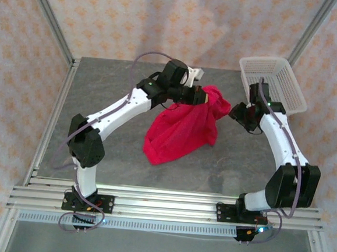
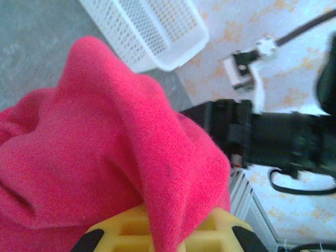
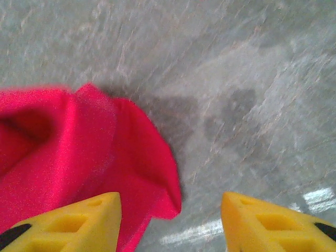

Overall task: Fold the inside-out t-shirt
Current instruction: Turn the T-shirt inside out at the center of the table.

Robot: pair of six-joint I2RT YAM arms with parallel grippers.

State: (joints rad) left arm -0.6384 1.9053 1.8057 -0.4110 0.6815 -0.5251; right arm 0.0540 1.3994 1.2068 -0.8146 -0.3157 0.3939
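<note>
The left end effector (image 1: pixel 201 96) clamps the soft crimson t-shirt (image 1: pixel 183 130), draping in a rumpled cone onto the veined grey counter (image 1: pixel 125 152) near its middle; the right end effector (image 3: pixel 170 220) stands parted, gripping nothing

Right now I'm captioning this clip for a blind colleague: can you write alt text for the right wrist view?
A bunched red t-shirt fills the picture's left side above a grey table. The right pincer is open, its yellow fingertips wide apart at the bottom edge, gripping nothing.
</note>
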